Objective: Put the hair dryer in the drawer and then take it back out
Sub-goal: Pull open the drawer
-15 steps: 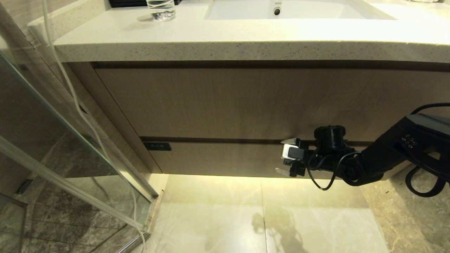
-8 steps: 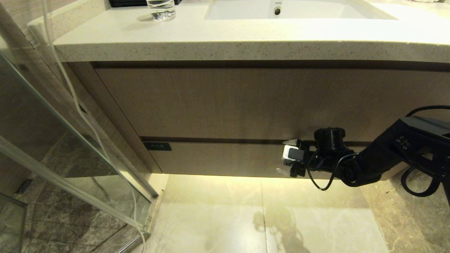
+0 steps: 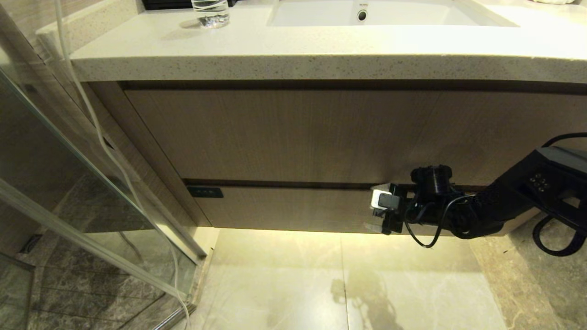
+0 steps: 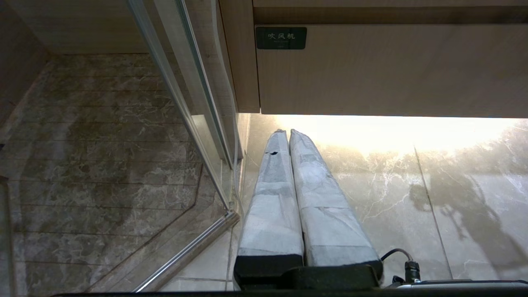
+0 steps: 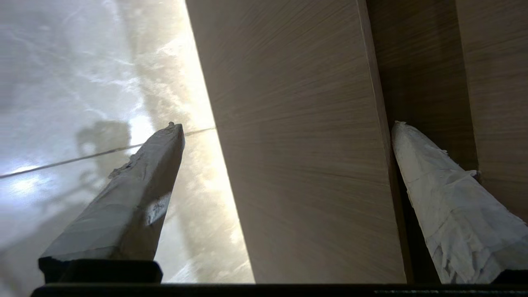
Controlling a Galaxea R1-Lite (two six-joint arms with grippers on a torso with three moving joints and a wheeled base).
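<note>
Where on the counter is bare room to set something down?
Free: the countertop strip between the glass and the sink, and along its front edge. Crowded: the drawer front by the open right gripper.

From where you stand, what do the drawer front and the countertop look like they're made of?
The drawer front looks like light-brown wood or wood-look laminate, matte, with fine straight grain. The countertop looks like cream stone or quartz composite, smooth, with tiny dark specks along its edge.

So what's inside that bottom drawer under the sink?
Can't tell: the drawer is shut, so only its wood front and small black tag show. The open right gripper straddles its front, one finger in the gap above.
</note>
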